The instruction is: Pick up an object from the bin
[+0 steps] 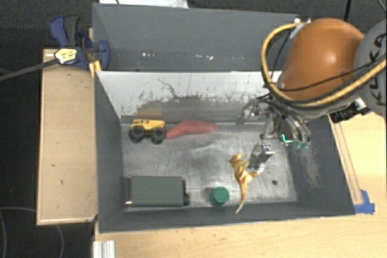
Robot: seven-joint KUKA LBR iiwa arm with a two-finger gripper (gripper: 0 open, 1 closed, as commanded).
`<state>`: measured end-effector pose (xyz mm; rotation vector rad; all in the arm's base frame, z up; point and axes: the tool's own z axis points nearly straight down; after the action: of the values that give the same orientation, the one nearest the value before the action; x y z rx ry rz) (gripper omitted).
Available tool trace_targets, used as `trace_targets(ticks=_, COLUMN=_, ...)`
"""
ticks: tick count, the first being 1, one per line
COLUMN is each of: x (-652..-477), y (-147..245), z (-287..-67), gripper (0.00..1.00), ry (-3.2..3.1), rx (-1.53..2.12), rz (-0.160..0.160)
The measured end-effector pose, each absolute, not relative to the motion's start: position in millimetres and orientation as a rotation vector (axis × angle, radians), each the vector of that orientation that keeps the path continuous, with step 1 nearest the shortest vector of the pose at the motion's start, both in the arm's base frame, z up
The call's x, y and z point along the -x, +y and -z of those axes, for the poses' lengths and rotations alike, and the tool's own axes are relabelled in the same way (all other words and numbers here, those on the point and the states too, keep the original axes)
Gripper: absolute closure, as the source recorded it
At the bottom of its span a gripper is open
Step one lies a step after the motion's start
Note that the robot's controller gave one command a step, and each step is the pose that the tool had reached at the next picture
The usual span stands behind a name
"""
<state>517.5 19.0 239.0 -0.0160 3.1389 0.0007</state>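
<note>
Here my tool (261, 160) hangs just beside the yellow toy (241, 178) in the bin's (110, 148) right half. I cannot tell whether it is spread.

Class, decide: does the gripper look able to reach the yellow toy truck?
Probably yes: nothing covers the yellow toy truck, though the pink thing and back wall crowd it.

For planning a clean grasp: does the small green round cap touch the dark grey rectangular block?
Apart. The camera view shows a strip of bare bin floor between the small green round cap and the dark grey rectangular block.
</note>
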Motion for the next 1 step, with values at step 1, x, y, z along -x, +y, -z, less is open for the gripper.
trace_targets(ticks=1, x=-521.1, y=26.9, z=-186.0, gripper=0.00, ry=3.132, rx=0.043, rz=0.000)
